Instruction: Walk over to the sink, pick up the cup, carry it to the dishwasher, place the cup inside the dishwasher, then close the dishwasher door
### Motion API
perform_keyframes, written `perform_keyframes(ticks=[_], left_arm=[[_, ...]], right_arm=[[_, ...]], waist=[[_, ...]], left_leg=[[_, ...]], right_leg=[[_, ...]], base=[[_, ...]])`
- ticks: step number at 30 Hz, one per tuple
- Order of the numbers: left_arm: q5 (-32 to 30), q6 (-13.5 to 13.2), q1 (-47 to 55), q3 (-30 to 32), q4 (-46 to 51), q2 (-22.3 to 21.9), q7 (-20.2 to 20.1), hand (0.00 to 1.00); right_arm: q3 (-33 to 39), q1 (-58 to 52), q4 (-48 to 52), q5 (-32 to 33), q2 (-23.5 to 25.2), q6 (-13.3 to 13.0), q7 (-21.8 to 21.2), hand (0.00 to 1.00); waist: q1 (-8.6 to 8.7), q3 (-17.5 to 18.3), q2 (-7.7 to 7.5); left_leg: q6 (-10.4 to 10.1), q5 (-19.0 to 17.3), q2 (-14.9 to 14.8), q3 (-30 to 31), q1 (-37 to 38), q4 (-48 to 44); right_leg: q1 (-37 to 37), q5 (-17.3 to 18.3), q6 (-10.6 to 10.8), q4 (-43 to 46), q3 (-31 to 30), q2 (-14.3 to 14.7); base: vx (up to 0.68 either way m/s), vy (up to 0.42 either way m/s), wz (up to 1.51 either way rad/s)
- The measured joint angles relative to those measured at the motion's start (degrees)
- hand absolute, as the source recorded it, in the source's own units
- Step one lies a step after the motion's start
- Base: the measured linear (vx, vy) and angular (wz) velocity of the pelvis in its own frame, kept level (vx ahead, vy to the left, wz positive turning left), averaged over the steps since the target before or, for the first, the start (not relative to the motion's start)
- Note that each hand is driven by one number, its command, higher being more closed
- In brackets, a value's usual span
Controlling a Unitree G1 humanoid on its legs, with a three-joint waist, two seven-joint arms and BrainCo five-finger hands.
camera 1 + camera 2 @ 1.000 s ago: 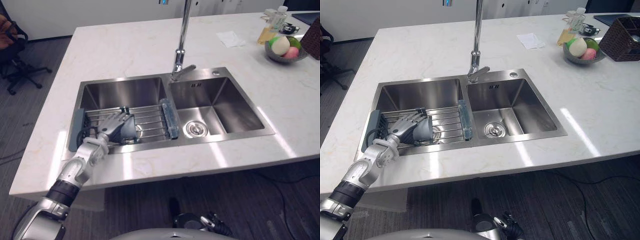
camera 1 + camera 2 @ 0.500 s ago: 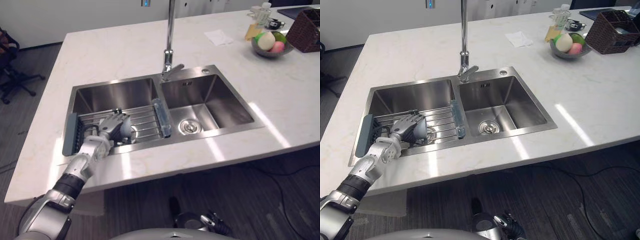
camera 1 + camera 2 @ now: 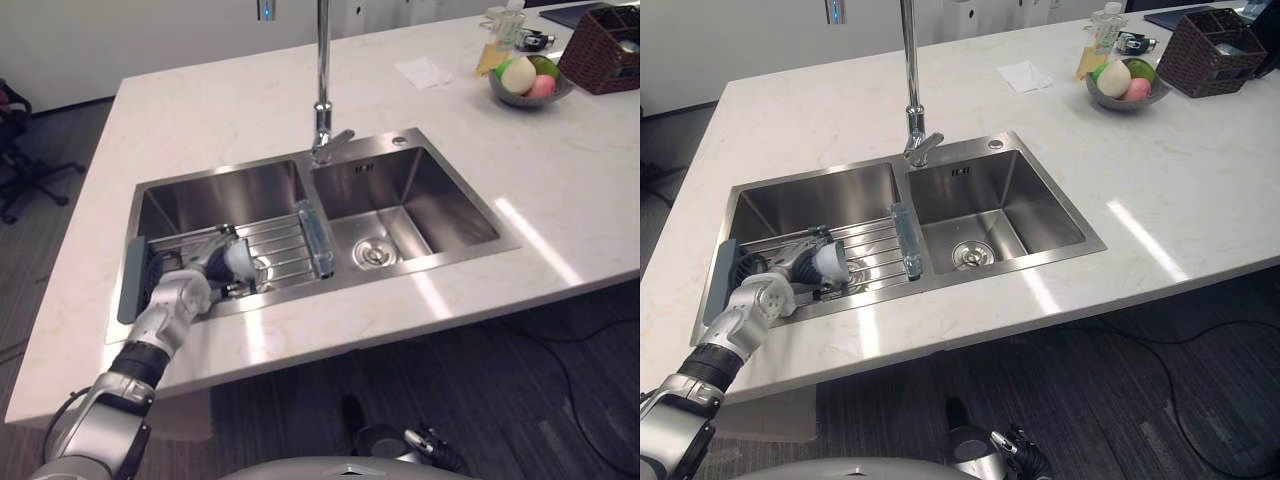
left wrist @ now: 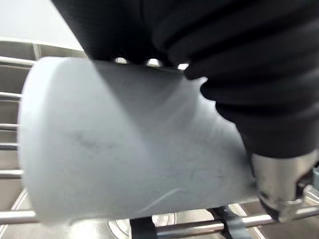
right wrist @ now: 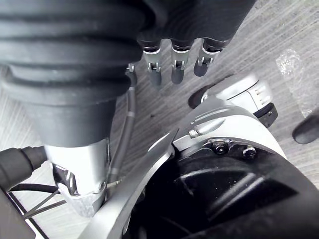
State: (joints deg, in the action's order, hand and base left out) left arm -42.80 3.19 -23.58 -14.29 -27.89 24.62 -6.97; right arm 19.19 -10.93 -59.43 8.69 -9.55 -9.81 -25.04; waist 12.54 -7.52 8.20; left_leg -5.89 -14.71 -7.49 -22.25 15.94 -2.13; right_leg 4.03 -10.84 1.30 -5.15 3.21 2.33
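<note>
Left hand point(image 3: 196, 272) curled round cup point(image 4: 124, 144) over rack point(image 3: 280, 245)

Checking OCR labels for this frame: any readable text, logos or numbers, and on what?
No text can be read.
Cup, held in the left hand: plain, no print on the side shown.
Dark mark in the sink: too small to read.
Bottle: label too small to read.

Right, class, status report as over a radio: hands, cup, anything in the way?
Left hand shut on cup, over wire rack in left basin. Right hand open, hanging idle. Faucet stands apart, behind the basin.
</note>
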Motion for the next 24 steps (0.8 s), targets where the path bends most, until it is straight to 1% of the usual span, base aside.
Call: perform_keyframes(ticks=[6, 9, 14, 18, 19, 24], left_arm=[[0.15, -0.10, -0.16, 1.46, -0.16, -0.03, -0.37, 0.00], [1.12, -0.84, -0.12, 3.09, -0.46, -0.06, -1.22, 0.00], [2.24, -1.26, -0.18, 3.84, -0.98, 0.01, -2.22, 0.00], [2.65, -2.23, -0.17, 5.25, -1.97, 0.01, -3.08, 0.00], [2.68, -2.45, -0.17, 5.29, -2.03, 0.07, -3.46, 1.00], [2.36, -3.73, 0.24, 5.40, -2.08, 0.10, -4.23, 1.00]], right_arm=[[0.03, 0.01, -0.03, -0.01, 0.12, 0.74, -0.13, 0.00], [0.05, 0.02, -0.02, 0.00, 0.25, 1.05, -0.24, 0.00], [0.06, 0.01, -0.05, -0.02, 0.26, 1.35, -0.63, 0.00], [0.06, 0.01, -0.07, -0.02, 0.27, 1.46, -0.66, 0.00], [0.07, 0.01, -0.07, -0.02, 0.23, 1.49, -0.66, 0.00], [0.06, 0.01, -0.09, -0.03, 0.07, 1.66, -0.72, 0.00]], waist=[[-0.22, -0.28, -0.41], [-0.33, -0.40, -0.57], [-0.45, -0.42, -0.61], [-0.60, -0.44, -0.64], [-0.73, -0.46, -0.66], [-0.97, -0.59, -0.87]], left_leg=[[0.03, 0.03, 0.03, 0.00, 0.00, -0.02], [0.03, 0.05, 0.03, -0.02, -0.01, -0.15], [0.04, 0.06, 0.04, -0.10, -0.07, -0.48], [0.04, 0.07, 0.03, -0.10, -0.14, -0.69], [0.05, 0.07, 0.03, -0.07, -0.17, -0.70], [0.06, 0.08, 0.03, 0.00, -0.18, -0.74]], right_leg=[[0.00, 0.20, 0.18, 0.00, 0.06, -0.04], [-0.02, 0.31, 0.33, 0.00, 0.09, -0.04], [-0.05, 0.33, 0.34, 0.00, 0.04, -0.08], [-0.07, 0.32, 0.33, 0.00, 0.19, -0.10], [-0.08, 0.32, 0.34, 0.00, 0.25, -0.12], [-0.13, 0.33, 0.34, 0.00, 0.33, -0.16]], base=[[0.00, 0.000, 0.00], [-0.01, -0.005, 0.00], [0.00, 0.000, 0.00], [0.00, 0.000, 0.00], [0.00, 0.000, 0.00], [0.00, 0.000, 0.00]])
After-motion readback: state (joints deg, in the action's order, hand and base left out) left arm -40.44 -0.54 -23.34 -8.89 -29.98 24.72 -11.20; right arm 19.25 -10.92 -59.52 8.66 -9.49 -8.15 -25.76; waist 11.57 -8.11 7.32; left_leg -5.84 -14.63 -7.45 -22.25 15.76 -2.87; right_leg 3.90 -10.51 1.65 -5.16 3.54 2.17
